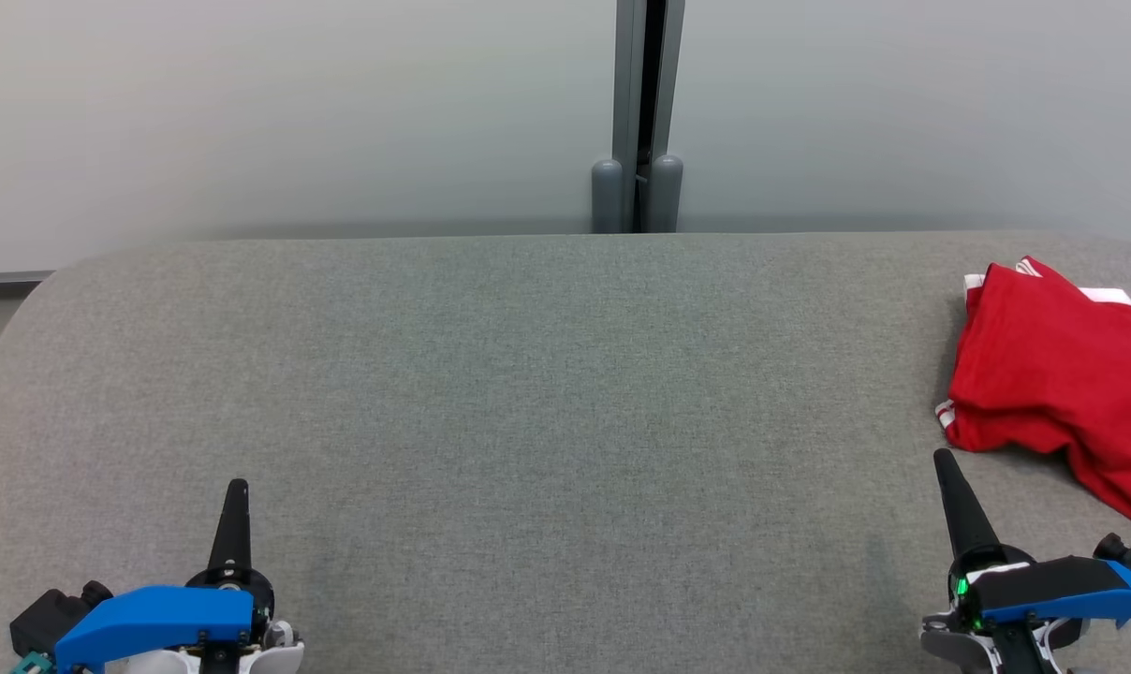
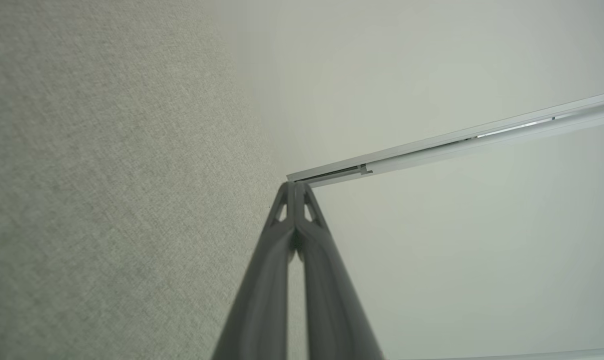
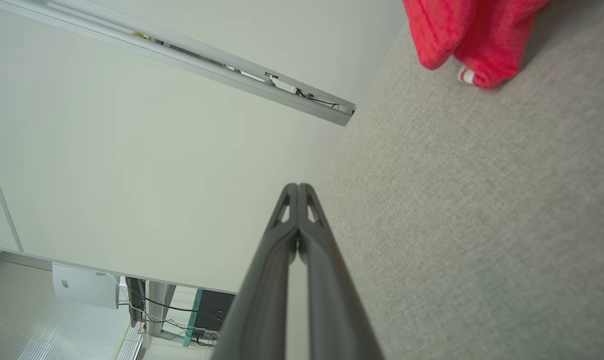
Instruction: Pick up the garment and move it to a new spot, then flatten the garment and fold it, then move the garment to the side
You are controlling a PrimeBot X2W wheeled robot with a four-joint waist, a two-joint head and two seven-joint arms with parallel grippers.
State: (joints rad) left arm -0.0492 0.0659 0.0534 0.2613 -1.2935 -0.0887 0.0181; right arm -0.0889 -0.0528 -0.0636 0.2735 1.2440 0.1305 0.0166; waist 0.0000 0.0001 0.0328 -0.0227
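A red garment (image 1: 1057, 370) with white trim lies crumpled at the far right of the grey fabric table (image 1: 547, 374), partly cut off by the head view's edge. Its lower folds appear as the garment (image 3: 474, 35) at the top of the right wrist view. My right gripper (image 1: 945, 461) is shut and empty, its tip just short of the garment's near edge; in its own wrist view the right gripper (image 3: 298, 187) has both fingers pressed together. My left gripper (image 1: 237, 487) hovers at the lower left, far from the cloth. The left gripper (image 2: 294, 186) is shut too, holding nothing.
A pale wall runs behind the table with a grey vertical post (image 1: 638, 112) at its middle. The table's left corner is rounded (image 1: 51, 281). A dark cabinet with cables (image 3: 202, 312) stands on the floor beyond the table.
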